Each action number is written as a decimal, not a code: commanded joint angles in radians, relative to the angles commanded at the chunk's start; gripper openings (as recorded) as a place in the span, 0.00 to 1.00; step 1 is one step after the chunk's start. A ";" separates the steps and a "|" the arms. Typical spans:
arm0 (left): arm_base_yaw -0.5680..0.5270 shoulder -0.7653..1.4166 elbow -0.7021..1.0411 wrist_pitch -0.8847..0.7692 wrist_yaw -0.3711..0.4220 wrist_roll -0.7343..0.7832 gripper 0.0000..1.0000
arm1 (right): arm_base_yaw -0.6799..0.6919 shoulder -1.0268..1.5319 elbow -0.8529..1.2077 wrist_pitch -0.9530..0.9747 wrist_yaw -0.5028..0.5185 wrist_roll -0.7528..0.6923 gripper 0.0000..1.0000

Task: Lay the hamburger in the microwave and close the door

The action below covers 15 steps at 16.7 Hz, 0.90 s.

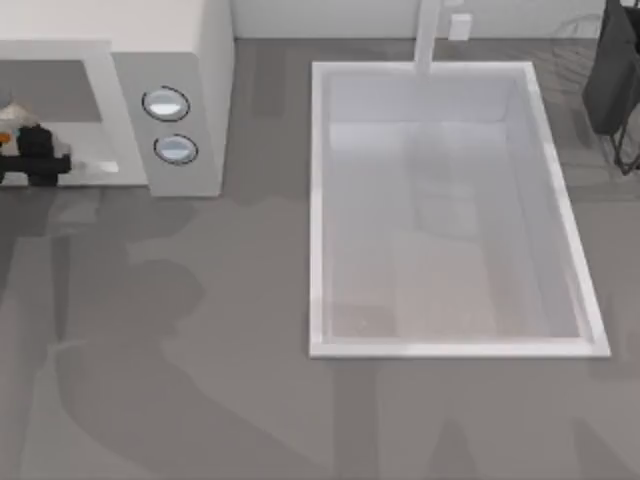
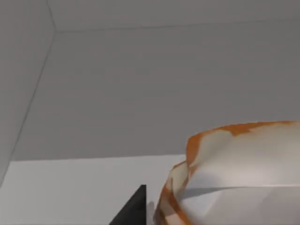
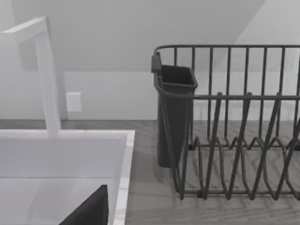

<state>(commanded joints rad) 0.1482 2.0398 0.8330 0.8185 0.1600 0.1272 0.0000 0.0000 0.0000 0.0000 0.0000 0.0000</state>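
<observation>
The white microwave [image 1: 190, 40] stands at the table's back left, with two round knobs [image 1: 165, 104] on its grey side panel. My left gripper [image 1: 35, 155] reaches into the open cavity at the far left edge and is shut on the hamburger [image 1: 8, 125]. In the left wrist view the tan bun with orange patches, the hamburger [image 2: 243, 173], sits right against a dark fingertip [image 2: 136, 208], with the grey cavity walls behind it. The door is out of view. A dark edge of my right gripper [image 3: 89, 212] shows at the bottom of the right wrist view.
A large white sink basin [image 1: 318, 200] with a faucet [image 1: 428, 40] fills the middle and right of the table. A dark wire dish rack [image 3: 243, 140] with a cutlery caddy [image 3: 173, 112] stands at the back right. Bare grey tabletop lies in front.
</observation>
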 joint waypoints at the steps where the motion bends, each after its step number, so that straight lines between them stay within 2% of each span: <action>1: 0.001 0.010 -0.013 0.038 0.007 -0.022 0.00 | 0.000 0.000 0.000 0.000 0.000 0.000 1.00; 4: 0.002 0.024 -0.031 0.086 0.018 -0.053 0.00 | 0.000 0.000 0.000 0.000 0.000 0.000 1.00; 10: -0.004 0.024 -0.016 0.082 0.013 -0.050 0.00 | 0.000 0.000 0.000 0.000 0.000 0.000 1.00; 15: -0.016 0.090 0.148 0.046 -0.027 -0.061 0.00 | 0.000 0.000 0.000 0.000 0.000 0.000 1.00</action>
<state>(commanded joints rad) 0.1326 2.1299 0.9807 0.8650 0.1330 0.0659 0.0000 0.0000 0.0000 0.0000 0.0000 0.0000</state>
